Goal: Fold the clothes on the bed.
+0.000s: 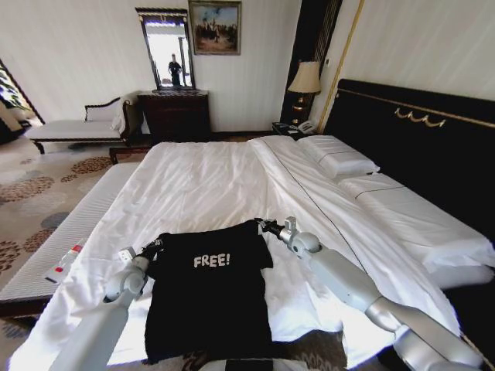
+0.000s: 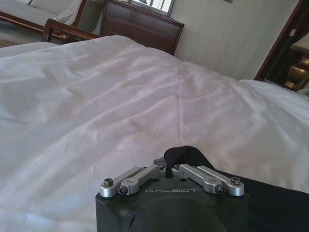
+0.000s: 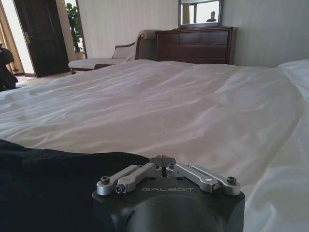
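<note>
Black T-shirt [image 1: 205, 301]: laid on bed [image 1: 201, 185], sleeves not tucked, lengthwise fold judged outstanding. Left gripper [image 1: 154, 248] and right gripper [image 1: 264, 225]: fingers closed, each pinching a shoulder corner.

Soft matt black cloth T-shirt [image 1: 203, 309] on smooth white cotton-like sheets [image 1: 193, 185].

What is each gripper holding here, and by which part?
Both hold the black T-shirt on the bed: the left gripper pinches its left shoulder corner, the right gripper its right shoulder corner.
</note>
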{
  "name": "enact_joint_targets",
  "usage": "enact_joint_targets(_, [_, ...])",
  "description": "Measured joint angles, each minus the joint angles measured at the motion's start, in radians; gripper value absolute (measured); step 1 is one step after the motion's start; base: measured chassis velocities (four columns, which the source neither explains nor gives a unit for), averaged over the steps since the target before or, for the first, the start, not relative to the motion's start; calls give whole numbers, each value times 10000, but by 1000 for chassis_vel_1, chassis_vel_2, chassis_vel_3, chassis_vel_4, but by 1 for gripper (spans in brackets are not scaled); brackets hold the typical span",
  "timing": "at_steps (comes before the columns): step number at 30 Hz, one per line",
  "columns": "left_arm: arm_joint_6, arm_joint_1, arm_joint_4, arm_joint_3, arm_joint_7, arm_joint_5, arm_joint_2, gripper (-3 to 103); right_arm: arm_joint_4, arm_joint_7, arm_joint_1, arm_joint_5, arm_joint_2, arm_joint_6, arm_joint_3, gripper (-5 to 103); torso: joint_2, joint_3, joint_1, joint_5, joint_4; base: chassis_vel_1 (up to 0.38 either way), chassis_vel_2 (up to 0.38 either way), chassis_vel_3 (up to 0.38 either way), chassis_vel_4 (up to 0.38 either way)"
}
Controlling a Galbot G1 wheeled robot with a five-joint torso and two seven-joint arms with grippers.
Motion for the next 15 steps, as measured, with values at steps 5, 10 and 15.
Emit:
enact_joint_targets(5, [-129,-593,924,125,-2,4,-260,0,-1576,180,262,-247,1348,321,110,0,1,1,1,5,2,0,0,0,0])
enact_joint_targets(10, [-177,-1022,1539,347,19,111,-432,0,-2232,261,428,-323,1872,370,202,0,0,2,3,0,2,0,0,0,0])
enact_joint_targets(15, [-176,-1413,1981,528,27,112,-546,0,-2407,421,515,-272,2075,209,228,0,1,1,0,1,0,0,0,0,0])
